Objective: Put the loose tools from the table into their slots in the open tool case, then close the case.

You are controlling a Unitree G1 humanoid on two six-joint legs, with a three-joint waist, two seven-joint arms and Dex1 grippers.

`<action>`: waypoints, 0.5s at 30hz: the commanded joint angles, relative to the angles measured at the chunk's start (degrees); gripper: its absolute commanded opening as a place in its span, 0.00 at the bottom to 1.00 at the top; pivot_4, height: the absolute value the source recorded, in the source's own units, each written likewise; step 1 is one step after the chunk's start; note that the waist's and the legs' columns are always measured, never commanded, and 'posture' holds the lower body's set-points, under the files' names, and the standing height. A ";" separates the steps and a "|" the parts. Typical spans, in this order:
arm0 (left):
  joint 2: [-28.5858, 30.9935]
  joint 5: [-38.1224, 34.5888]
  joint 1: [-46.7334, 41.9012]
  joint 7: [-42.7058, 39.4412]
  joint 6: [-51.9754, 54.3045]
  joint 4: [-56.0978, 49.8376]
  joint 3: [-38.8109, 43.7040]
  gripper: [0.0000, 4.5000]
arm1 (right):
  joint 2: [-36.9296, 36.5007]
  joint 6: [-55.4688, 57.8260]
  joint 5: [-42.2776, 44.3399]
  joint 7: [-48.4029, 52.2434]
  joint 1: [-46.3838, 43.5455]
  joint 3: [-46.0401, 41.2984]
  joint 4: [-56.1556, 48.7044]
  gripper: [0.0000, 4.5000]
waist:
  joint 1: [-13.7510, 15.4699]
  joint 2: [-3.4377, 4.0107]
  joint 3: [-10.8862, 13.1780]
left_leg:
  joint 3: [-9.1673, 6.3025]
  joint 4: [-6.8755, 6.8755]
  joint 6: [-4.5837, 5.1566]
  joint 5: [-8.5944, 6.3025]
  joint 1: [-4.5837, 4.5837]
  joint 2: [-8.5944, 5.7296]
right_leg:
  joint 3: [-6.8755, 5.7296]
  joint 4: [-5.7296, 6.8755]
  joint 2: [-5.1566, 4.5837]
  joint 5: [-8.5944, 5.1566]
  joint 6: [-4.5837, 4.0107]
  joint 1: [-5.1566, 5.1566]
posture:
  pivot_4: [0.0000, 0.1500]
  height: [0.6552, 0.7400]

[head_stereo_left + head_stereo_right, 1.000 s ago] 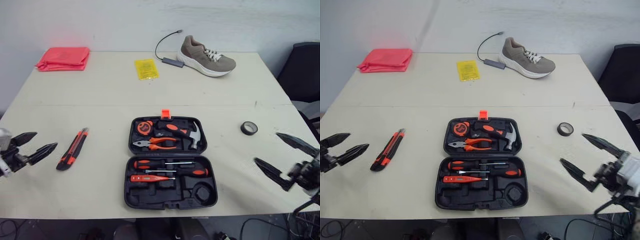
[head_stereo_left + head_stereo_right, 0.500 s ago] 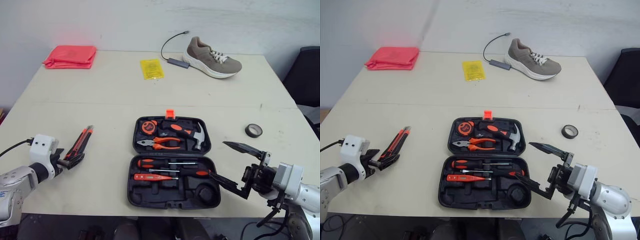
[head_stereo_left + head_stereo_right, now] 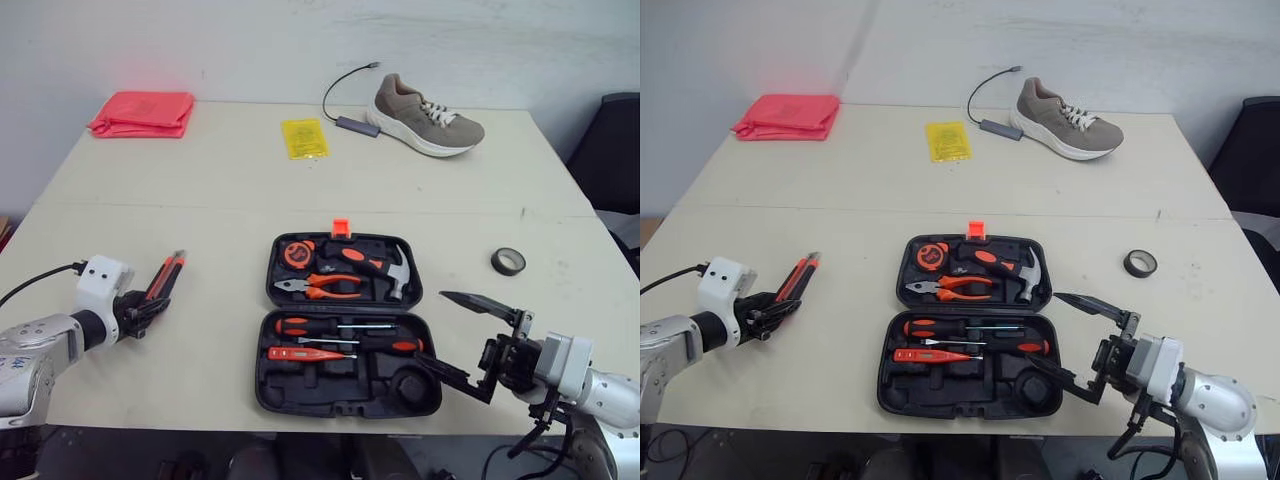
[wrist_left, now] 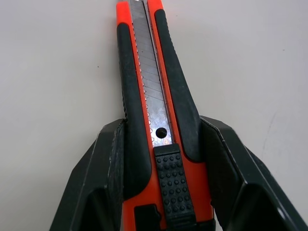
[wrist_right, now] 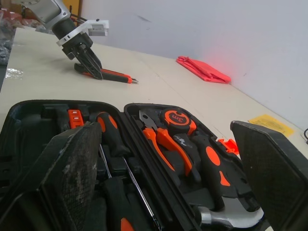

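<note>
Utility knife point(image 3: 160, 282) lies flat toward the worktop's left edge, well apart from the open tool case point(image 3: 300, 385), its long axis in line with the left gripper point(image 3: 148, 305), whose fingers point(image 4: 106, 173) pinch its handle; the right gripper point(image 3: 432, 328) hovers spread wide beside the case.

The tape measure point(image 5: 177, 118) dial reads "3m".

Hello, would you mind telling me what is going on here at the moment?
The robot is packing a tool kit. Its left gripper is clamped on the orange utility knife, which lies on the table left of the open tool case. Its right gripper hangs open by the case's near right corner, holding nothing. A black tape roll lies loose further right.
</note>
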 commanded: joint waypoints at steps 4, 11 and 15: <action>1.14 -0.59 -2.82 -11.42 -17.90 0.76 1.83 0.35 | -0.63 -1.54 0.49 -0.36 0.22 -2.25 0.23 1.00 | 0.58 -0.04 0.02 | 0.00 0.02 0.00 0.00 -0.04 0.00 | -0.04 -0.01 0.00 0.00 -0.01 -0.01 | 1.00 1.00; 3.04 -5.81 -2.56 -27.66 -27.72 -9.30 -1.85 0.35 | -2.98 -0.51 2.35 1.24 0.08 -4.97 0.68 1.00 | 0.72 -0.01 0.03 | 0.06 -0.02 0.01 -0.02 -0.06 -0.01 | 0.00 -0.07 0.00 -0.01 -0.01 -0.01 | 1.00 1.00; 3.17 -8.54 -2.33 -31.29 -25.61 -17.33 -7.23 0.35 | -4.10 -0.84 2.70 3.33 1.30 -4.73 1.04 1.00 | 0.76 0.01 0.04 | 0.07 0.00 0.02 -0.02 -0.06 -0.02 | 0.04 -0.09 0.07 0.00 0.00 0.00 | 1.00 1.00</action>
